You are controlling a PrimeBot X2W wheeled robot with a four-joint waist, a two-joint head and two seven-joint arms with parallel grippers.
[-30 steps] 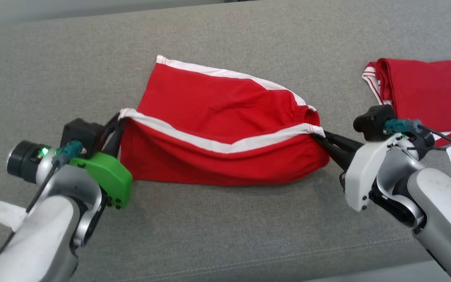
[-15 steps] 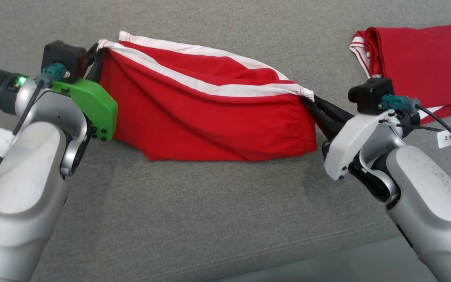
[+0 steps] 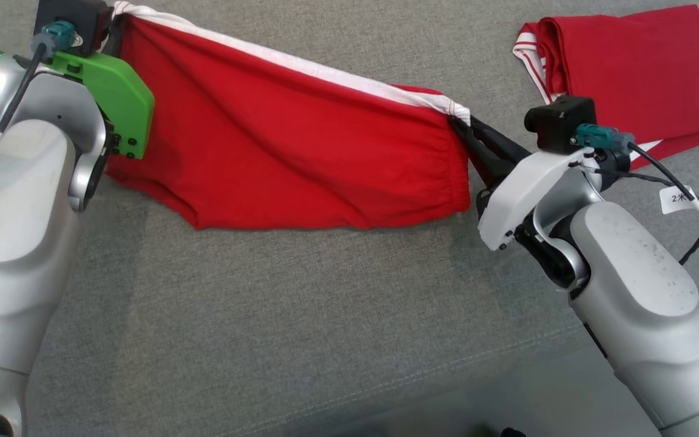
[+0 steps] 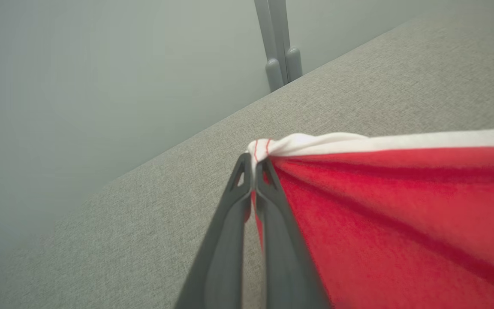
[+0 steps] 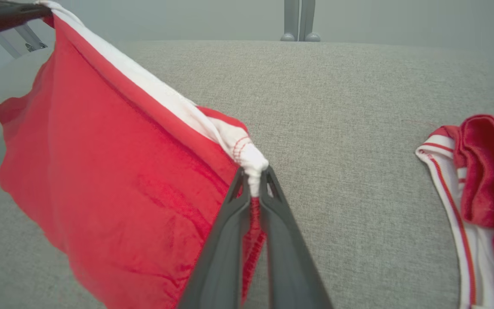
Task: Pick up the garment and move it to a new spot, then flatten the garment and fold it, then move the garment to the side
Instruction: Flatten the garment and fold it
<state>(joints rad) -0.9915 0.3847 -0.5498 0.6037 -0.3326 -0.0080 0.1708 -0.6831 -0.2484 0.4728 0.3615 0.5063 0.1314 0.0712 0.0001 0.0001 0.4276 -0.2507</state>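
Observation:
The garment [image 3: 289, 152] is a pair of red shorts with a white band along the top edge, stretched in the air between both grippers above the grey surface. My left gripper [image 3: 113, 27] is shut on its left corner at the upper left; in the left wrist view the left gripper [image 4: 254, 165] pinches the white band of the garment [image 4: 401, 214]. My right gripper [image 3: 465, 130] is shut on the right corner; the right wrist view shows the right gripper [image 5: 253, 176] clamped on the bunched white hem of the garment [image 5: 114, 171]. The cloth hangs down, its lower edge near the surface.
A second red garment with white striped trim [image 3: 616, 73] lies folded at the upper right, also the red garment [image 5: 483, 189] in the right wrist view. The grey fabric surface [image 3: 301, 315] stretches wide in front. Grey legs [image 5: 298, 21] stand beyond its far edge.
Both grippers have lowered the garment a little and pulled it taut, the left one moving farther. The head camera has tilted, shifting the whole picture.

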